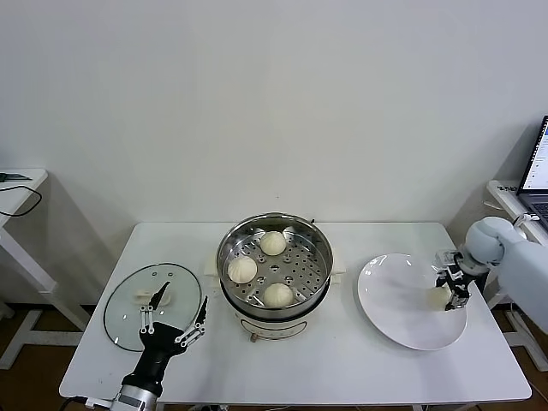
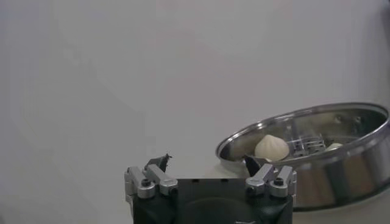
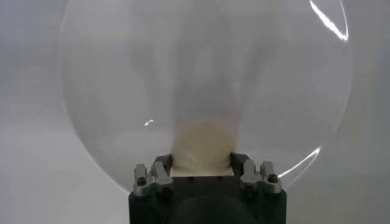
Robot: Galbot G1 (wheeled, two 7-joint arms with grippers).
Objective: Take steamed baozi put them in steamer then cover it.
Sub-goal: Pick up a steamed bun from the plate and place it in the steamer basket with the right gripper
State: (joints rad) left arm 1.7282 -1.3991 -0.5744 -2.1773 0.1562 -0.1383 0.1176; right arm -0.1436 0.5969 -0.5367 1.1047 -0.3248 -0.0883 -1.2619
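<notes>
Left tool [image 1: 175, 315] agape; right tool [image 1: 449, 291] clamps baozi [image 1: 440, 296].

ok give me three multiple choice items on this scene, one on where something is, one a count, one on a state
1. Where does the cover lie?
A. on the steamer
B. on the table, on the robot's left of the steamer
C. on the plate

2. How many steamed baozi sit in the steamer?
A. one
B. three
C. four

3. What is the right gripper doing?
A. closed on a baozi over the plate
B. open above the steamer
C. holding the cover

Answers: 1 B, the glass cover lies flat by the left gripper. 2 B, three buns rest on the perforated tray. 3 A, its fingers clamp the last baozi at the plate.
</notes>
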